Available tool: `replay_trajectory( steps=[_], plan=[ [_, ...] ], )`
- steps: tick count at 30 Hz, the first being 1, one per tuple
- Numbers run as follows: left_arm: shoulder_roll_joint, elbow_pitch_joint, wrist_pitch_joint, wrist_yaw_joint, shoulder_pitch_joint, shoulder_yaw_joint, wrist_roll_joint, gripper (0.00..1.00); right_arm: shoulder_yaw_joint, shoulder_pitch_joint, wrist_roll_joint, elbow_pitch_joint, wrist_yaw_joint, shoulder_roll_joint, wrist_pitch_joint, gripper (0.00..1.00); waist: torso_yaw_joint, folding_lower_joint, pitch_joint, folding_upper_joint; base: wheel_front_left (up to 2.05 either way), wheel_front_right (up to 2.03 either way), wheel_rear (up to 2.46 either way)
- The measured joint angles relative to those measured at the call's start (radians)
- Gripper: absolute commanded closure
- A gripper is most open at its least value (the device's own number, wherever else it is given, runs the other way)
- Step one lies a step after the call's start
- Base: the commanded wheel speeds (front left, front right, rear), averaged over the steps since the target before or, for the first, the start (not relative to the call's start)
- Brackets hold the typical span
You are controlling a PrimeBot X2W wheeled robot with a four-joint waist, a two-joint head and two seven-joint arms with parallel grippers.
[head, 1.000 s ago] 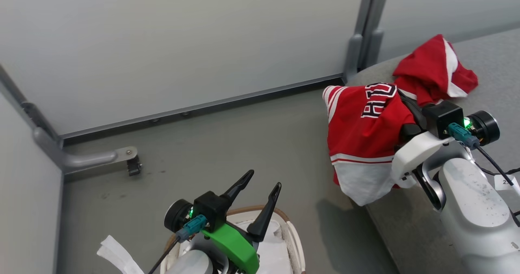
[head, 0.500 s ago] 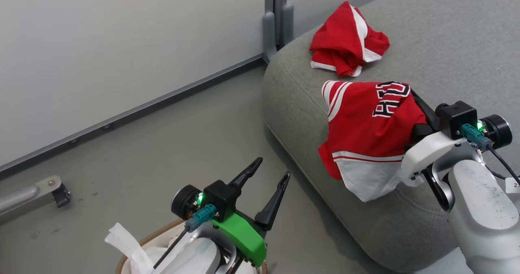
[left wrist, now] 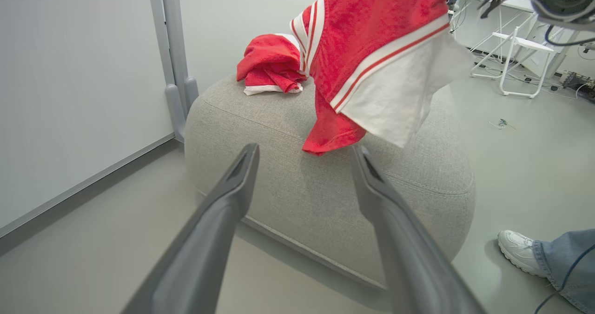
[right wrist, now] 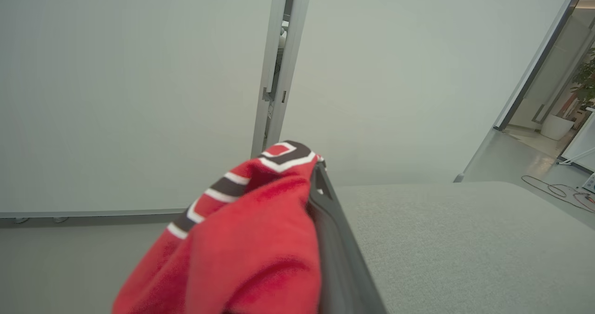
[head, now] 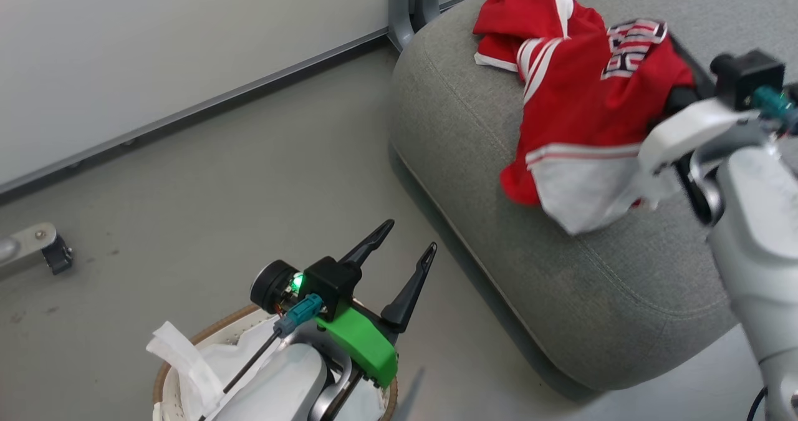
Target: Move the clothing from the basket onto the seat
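My right gripper [right wrist: 318, 169] is shut on a red jersey [head: 580, 103] with white stripes, a dark print and a white panel. The jersey hangs over the grey seat [head: 561, 284], its lower edge just above the cushion. The cloth hides most of the fingers. Behind it a second red garment [head: 523, 9] lies crumpled on the seat. In the left wrist view the held jersey [left wrist: 372, 39] dangles in front of the crumpled one [left wrist: 267, 63]. My left gripper [head: 410, 234] stands open and empty above the basket [head: 187, 349], which shows its white liner [head: 181, 358].
A grey wall post [head: 408, 3] stands behind the seat's left corner. A metal foot bracket [head: 37, 246] sits on the floor at far left. A person's white shoe [left wrist: 518, 251] and jeans leg are right of the seat, with a white stand [left wrist: 516, 58] beyond.
The head camera has turned toward the seat. My right gripper has carried the jersey farther over the seat, so it now overlaps the crumpled garment. The left gripper stays open over the basket.
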Motion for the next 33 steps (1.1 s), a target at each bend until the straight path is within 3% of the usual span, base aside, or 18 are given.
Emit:
replay_trajectory(
  steps=[7, 12, 15, 19, 22, 27, 33],
  plan=[
    [0.017, -0.015, 0.0, 0.0, -0.069, -0.019, 0.014, 0.0, -0.075, -0.309, 0.018, 0.078, 0.0, -0.125, 0.061, 1.0, 0.054, 0.0001, 0.075, 0.0, 0.0, 0.0, 0.0],
    [0.022, -0.037, 0.008, -0.001, -0.124, -0.052, 0.025, 0.0, -0.13, -0.479, 0.015, 0.129, 0.0, -0.26, 0.128, 1.0, 0.11, 0.0, 0.136, 0.0, 0.0, 0.0, 0.0],
    [0.031, -0.05, 0.01, -0.001, -0.161, -0.058, 0.036, 0.0, -0.16, -0.535, -0.022, 0.158, 0.0, -0.323, 0.145, 1.0, 0.137, 0.0001, 0.184, 0.0, 0.0, 0.0, 0.0],
    [0.035, -0.063, 0.022, -0.001, -0.179, -0.079, 0.048, 0.0, -0.247, -0.55, -0.074, 0.244, 0.0, -0.358, 0.148, 1.0, 0.175, 0.0001, 0.252, 0.0, 0.0, 0.0, 0.0],
    [0.043, -0.075, 0.027, 0.002, -0.189, -0.079, 0.053, 0.0, -0.312, -0.549, -0.146, 0.302, 0.0, -0.349, 0.121, 1.0, 0.2, 0.0001, 0.302, 0.0, 0.0, 0.0, 0.0],
    [0.064, -0.089, 0.039, 0.005, -0.191, -0.083, 0.056, 0.0, -0.422, -0.501, -0.244, 0.389, 0.0, -0.242, 0.063, 1.0, 0.228, 0.0002, 0.379, 0.0, 0.0, 0.0, 0.0],
    [0.079, -0.098, 0.041, 0.016, -0.191, -0.082, 0.061, 0.0, -0.524, -0.444, -0.337, 0.447, 0.0, -0.182, 0.026, 1.0, 0.251, 0.0002, 0.441, 0.0, 0.0, 0.0, 0.0]
  ],
)
